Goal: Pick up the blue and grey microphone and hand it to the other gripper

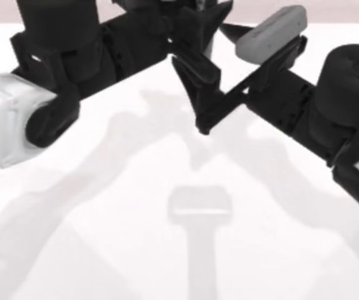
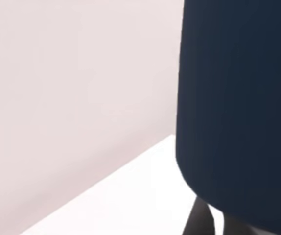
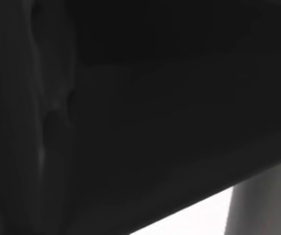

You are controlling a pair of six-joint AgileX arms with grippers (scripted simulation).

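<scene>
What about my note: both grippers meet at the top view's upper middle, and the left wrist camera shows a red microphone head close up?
Wrong colour: the microphone head is dark navy blue, as the left wrist view shows. The left gripper and right gripper do meet at the top view's upper middle.

Navy microphone head (image 2: 236, 107) fills view's side; pale table (image 2: 130, 200) beyond.

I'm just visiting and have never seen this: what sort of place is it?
Probably a computer-rendered test bench, not a real room: a plain white table, two black robot arms meeting above it, and a navy microphone head close to the left wrist camera. The right wrist view is dark.
</scene>
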